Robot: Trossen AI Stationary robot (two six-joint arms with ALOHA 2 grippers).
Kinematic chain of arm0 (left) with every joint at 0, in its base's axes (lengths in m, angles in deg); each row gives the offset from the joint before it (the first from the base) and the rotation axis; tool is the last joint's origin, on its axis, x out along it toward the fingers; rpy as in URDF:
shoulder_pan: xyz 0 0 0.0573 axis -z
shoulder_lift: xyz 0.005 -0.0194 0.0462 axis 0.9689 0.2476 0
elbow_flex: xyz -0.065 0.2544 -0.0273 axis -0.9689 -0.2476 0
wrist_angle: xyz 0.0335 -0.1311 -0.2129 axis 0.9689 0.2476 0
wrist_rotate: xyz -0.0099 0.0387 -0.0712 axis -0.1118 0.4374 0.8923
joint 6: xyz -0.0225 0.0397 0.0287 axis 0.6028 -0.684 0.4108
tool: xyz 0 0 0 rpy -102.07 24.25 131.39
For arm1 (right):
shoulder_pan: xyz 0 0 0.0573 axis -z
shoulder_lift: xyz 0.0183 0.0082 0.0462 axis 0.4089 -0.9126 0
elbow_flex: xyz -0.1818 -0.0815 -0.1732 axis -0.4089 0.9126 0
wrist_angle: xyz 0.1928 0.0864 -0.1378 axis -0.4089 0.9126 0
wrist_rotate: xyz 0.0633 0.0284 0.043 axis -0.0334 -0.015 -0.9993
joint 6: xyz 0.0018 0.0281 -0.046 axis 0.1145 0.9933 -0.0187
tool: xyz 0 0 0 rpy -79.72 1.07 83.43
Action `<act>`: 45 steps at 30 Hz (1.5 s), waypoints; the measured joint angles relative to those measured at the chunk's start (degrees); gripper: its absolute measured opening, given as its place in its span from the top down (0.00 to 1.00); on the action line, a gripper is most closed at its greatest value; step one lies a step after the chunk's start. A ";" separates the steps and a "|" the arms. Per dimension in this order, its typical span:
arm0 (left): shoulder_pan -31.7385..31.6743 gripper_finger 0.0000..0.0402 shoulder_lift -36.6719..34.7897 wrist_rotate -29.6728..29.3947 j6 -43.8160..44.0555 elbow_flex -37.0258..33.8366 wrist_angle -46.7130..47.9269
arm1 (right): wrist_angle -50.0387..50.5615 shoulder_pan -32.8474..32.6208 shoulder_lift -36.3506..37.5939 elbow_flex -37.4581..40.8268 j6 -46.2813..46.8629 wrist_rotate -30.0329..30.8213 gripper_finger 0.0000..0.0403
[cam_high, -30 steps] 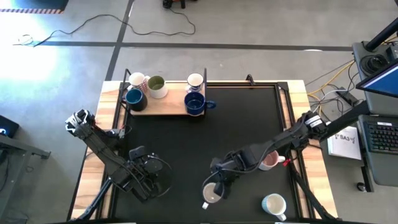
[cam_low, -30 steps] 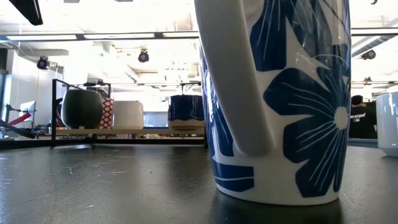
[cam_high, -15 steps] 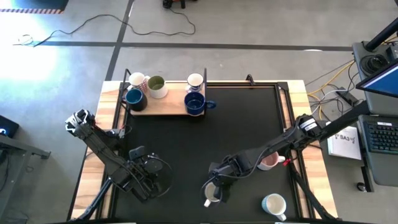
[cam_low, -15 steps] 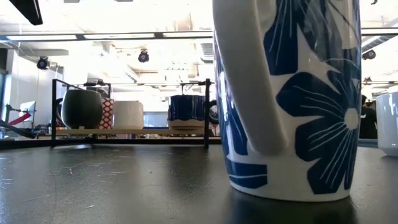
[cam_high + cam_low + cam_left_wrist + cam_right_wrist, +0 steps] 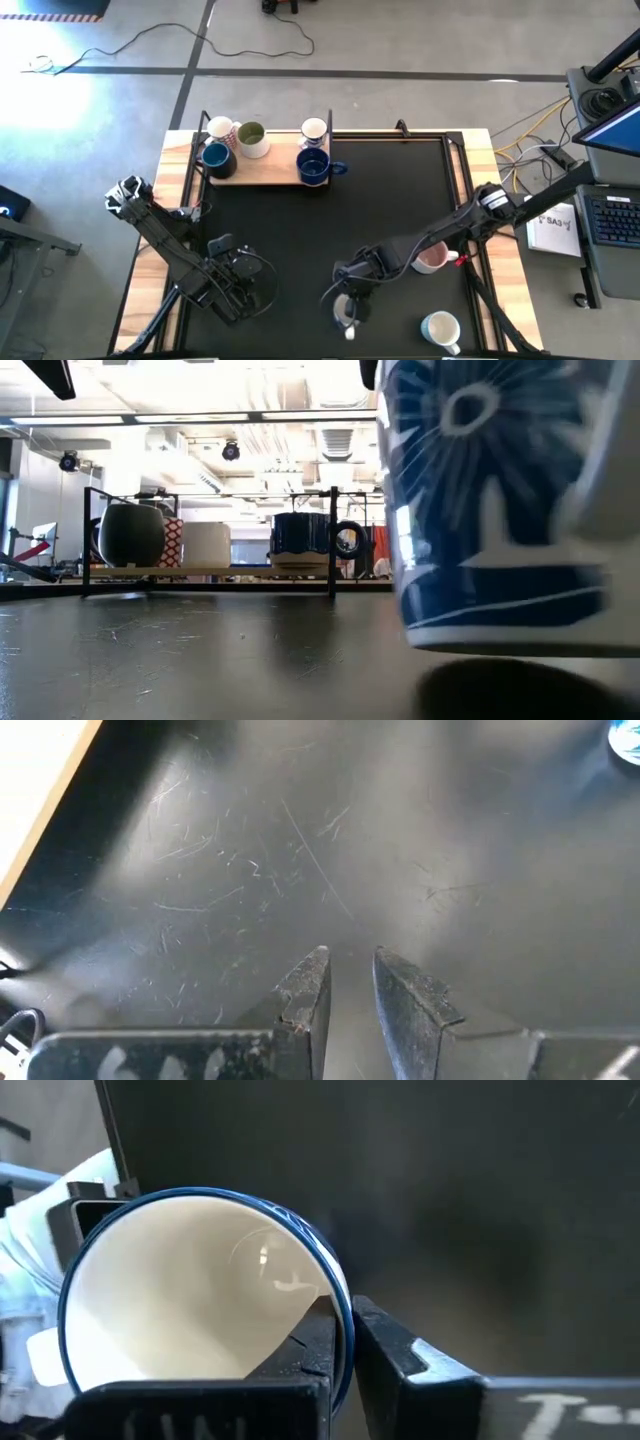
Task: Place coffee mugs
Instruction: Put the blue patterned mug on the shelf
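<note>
The right pincer (image 5: 342, 1342) pinched the rim of the white, blue-flowered ceramic mug (image 5: 500, 510), tilted just above the black worktop (image 5: 330, 220); carry it level. The left pincer (image 5: 348, 982) waited, narrowly parted.

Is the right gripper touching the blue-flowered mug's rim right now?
Touching. The right wrist view shows the right gripper fingers pinching the blue-flowered mug wall, one inside, one outside.

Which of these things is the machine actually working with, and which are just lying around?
In the job:
- blue-flowered white ceramic mug, pinched at its rim by the right claw
- five ceramic mugs on the wooden rack
- pink mug
- white mug with blue inside

Lying about:
- black floor cable
- keyboard
- paper sheet
- idle left claw
</note>
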 joint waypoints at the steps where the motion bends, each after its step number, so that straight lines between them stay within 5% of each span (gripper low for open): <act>1: 0.00 0.85 0.00 -0.02 0.00 0.00 0.02 | -0.01 0.44 0.06 0.00 -1.62 -0.09 0.97; 7: 0.00 0.85 -0.01 -0.09 -0.02 0.00 0.02 | 2.64 4.03 1.15 -0.32 -14.68 0.42 0.97; 15: 0.00 0.85 -0.02 -2.14 -0.11 0.00 0.04 | 10.07 9.83 1.20 -5.84 -42.88 10.48 0.97; 35: 0.00 0.85 -0.02 -4.02 -0.14 0.00 1.09 | 9.69 20.97 -1.50 -7.90 -113.38 12.68 0.97; 45: 0.00 0.85 -0.02 -4.51 -0.15 0.00 1.50 | 9.54 23.53 -1.90 -7.94 -130.88 12.93 0.97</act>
